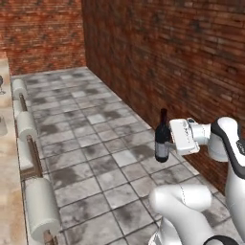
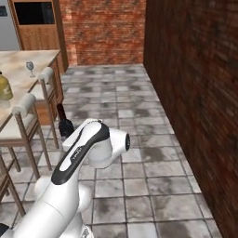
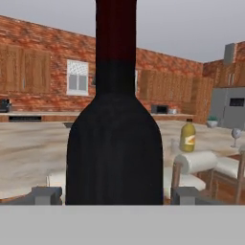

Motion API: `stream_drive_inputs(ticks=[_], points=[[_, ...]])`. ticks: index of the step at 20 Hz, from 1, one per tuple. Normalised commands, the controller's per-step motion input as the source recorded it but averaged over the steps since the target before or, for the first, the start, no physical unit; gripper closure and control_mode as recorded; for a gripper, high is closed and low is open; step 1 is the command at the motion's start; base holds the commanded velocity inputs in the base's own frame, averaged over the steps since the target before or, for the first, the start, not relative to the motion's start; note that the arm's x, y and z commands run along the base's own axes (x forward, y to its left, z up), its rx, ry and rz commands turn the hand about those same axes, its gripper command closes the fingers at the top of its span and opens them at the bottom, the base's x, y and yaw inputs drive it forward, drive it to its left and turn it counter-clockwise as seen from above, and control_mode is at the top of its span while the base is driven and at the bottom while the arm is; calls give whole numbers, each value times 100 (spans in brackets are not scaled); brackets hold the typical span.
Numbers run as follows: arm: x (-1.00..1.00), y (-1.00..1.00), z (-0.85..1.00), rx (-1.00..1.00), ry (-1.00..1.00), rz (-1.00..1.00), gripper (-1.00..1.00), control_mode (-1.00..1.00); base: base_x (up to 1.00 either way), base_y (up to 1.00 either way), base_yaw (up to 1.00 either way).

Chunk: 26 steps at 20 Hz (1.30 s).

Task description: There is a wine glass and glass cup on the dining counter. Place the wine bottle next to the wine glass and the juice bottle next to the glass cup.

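Left base view shows the white arm rising from the lower right of the frame, its gripper (image 1: 168, 138) reaching toward frame left at mid-right, clamped on the wine bottle (image 1: 161, 139). That bottle hangs upright above the grey tiled floor (image 1: 95, 143), clear of any surface, with the brick wall (image 1: 167, 57) behind it. Along the left edge runs a strip of the dining counter (image 1: 7, 158), with white-cushioned stools (image 1: 40, 208) lined up beside it. The wine glass (image 1: 1, 85) peeks in at the upper left edge, cut off by the frame.

Right base view puts the counter at the upper left. The wine glass (image 2: 30, 68) stands near the counter's far end, and the juice bottle (image 2: 4, 87) stands at the left edge of the frame, nearer the camera and well apart from the glass. The wine bottle's dark top shows just left of centre, above the arm's elbow, over the floor and beside the stools.

Hand view has the dark bottle (image 3: 115, 143) upright across the middle, its red top running out of the upper edge, with a grey fingertip (image 3: 47, 195) at each lower side of it. The juice bottle (image 3: 187, 136) stands on the counter at centre right, and the wine glass (image 3: 235, 136) stands at the far right edge.
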Motion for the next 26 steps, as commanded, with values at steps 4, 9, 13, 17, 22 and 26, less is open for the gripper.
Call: stream_drive_inputs(ticks=[4,9,13,17,22,26], points=[[0,0,0,0,0,0,100,100,93,0,8],[0,0,0,0,0,0,100,100,92,0,8],[0,0,0,0,0,0,100,100,92,-3,8],[0,0,0,0,0,0,100,100,92,-4,8],[0,0,0,0,0,0,100,100,92,-6,6],[0,0,0,0,0,0,100,100,92,-12,2]])
